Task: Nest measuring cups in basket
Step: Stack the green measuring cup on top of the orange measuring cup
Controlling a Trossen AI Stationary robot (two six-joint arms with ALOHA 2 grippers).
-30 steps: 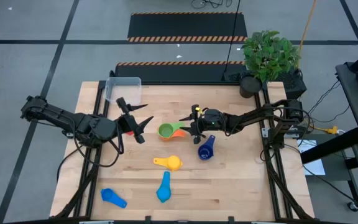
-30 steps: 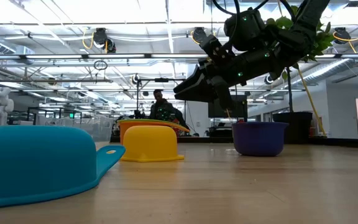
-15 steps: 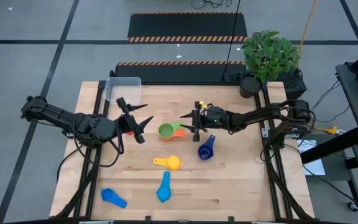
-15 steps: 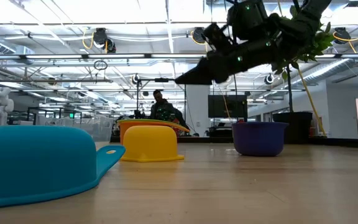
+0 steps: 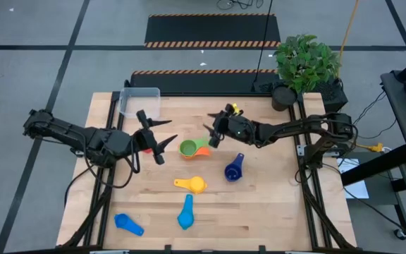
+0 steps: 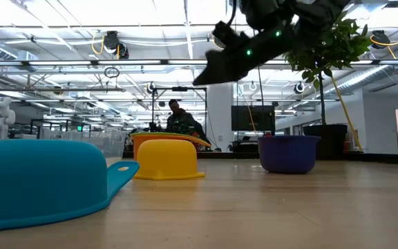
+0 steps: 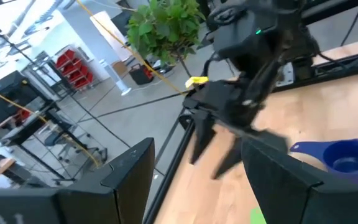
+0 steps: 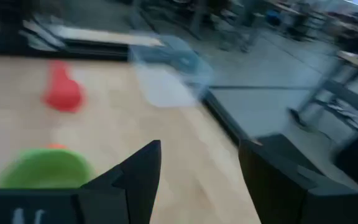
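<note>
Two arms up: both over the wooden table (image 5: 273,204), neither carrying a cup.
R gripper (image 5: 213,130): off the board, hovering just right of and above the green/orange pair, fingers apart, nothing between them. Low view has it high in the air (image 6: 216,66), well clear of the cups.
L gripper (image 5: 162,140): at mid-table on the left, fingers spread wide, empty; tips point toward the green cup.
Green cup (image 5: 187,148): centre of table, sitting in the orange cup (image 5: 201,149), whose rim and handle peek out on the right side.
Red cup (image 5: 145,148): mostly hidden under the L gripper, just a bit of red showing; R wrist cam sees it clearer (image 8: 62,94), lying on the wood.
Navy cup (image 5: 233,168): alone, right of centre, handle pointing to the far side.
Yellow cup (image 5: 192,185): nearer the front, below the green one, handle to the left.
Light blue cups: one long-handled at front centre (image 5: 186,214), the other at front left (image 5: 127,224); apart from each other.
Basket (image 5: 139,101): clear tub at the far left corner of the table, no cups seen in it.
Plant pot (image 5: 283,97): off the far right corner, leafy.
Bkgd: a person (image 6: 178,119) far behind the table in low view.
</note>
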